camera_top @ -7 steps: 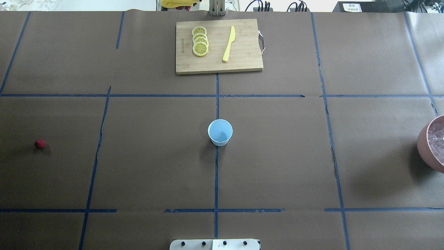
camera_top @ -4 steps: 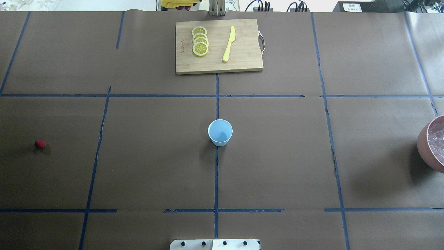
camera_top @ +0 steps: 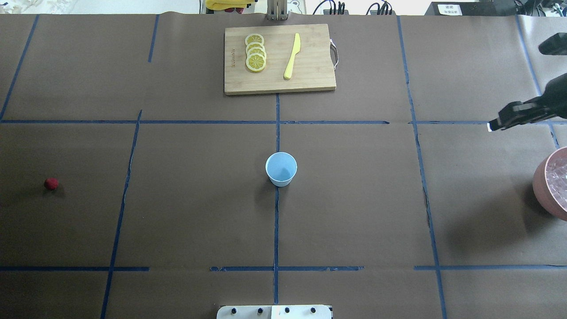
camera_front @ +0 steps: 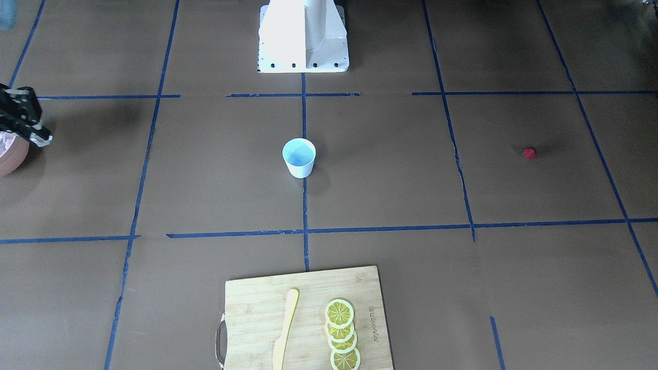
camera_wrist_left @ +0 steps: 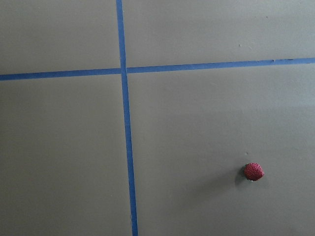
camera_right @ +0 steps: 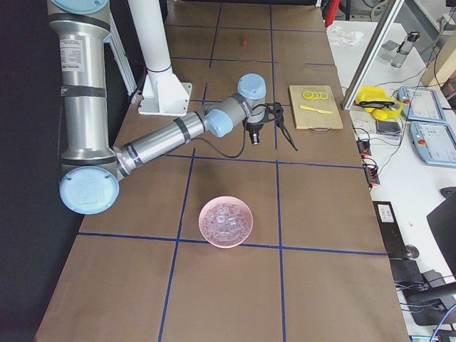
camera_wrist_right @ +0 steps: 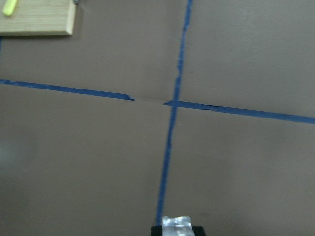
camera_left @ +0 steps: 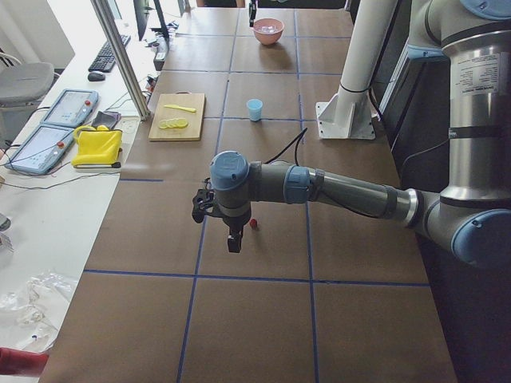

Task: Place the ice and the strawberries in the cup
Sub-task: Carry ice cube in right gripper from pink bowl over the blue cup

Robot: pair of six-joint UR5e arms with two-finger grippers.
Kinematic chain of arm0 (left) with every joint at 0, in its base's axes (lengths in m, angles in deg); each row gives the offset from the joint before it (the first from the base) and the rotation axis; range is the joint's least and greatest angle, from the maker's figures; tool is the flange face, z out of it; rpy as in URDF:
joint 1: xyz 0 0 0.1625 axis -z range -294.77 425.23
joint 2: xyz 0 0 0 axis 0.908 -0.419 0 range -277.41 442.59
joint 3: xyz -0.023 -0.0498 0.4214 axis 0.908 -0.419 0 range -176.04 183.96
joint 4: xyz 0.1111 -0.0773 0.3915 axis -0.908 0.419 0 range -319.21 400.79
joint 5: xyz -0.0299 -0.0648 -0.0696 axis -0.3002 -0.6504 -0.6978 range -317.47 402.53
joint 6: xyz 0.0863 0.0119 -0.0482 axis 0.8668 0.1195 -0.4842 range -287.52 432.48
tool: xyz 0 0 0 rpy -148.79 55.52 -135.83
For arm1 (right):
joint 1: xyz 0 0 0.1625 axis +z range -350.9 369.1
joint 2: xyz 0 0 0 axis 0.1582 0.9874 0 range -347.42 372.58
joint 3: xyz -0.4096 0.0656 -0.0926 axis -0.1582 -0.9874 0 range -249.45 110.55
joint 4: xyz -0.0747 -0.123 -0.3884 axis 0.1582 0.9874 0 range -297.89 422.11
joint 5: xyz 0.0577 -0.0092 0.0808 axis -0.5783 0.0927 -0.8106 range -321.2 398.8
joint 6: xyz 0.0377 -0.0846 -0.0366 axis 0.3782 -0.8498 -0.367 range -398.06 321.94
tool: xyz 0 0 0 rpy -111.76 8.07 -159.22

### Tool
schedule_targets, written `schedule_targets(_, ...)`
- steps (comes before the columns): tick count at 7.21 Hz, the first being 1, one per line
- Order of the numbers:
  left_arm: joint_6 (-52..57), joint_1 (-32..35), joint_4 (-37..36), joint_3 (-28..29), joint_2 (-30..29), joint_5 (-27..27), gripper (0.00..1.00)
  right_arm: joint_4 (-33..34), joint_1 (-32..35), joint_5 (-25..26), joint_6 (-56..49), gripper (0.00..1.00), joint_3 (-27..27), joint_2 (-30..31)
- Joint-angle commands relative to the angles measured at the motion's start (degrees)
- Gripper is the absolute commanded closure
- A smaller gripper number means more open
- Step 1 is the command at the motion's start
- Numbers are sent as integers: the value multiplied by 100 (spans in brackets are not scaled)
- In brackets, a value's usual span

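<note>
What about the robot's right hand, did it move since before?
Yes. The right gripper, pinching an ice cube, came into the overhead view from the right edge and now hangs beyond the pink bowl.

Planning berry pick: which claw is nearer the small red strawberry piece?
Left. The left claw hangs close by the small red strawberry piece; the right claw, apparently gripping a clear ice cube, is at the table's opposite end, beyond the light blue cup, near the pink bowl.
</note>
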State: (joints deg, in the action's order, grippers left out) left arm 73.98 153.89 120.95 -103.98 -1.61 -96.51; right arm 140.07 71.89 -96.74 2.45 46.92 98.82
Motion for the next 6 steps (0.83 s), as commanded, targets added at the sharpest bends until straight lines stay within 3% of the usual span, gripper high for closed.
schedule_targets(1, 0, -7, 0, 45, -9, 0, 0, 9, -1122, 158, 1349, 100, -140, -1209)
schedule_targets(4, 9, -7, 9, 10, -9, -9, 0, -52, -2319, 1315, 3062, 100, -1035, -2775)
schedule_targets(6, 0, -7, 9, -16, -9, -9, 0, -79, -2865, 1985, 3399, 99, -1789, -3496)
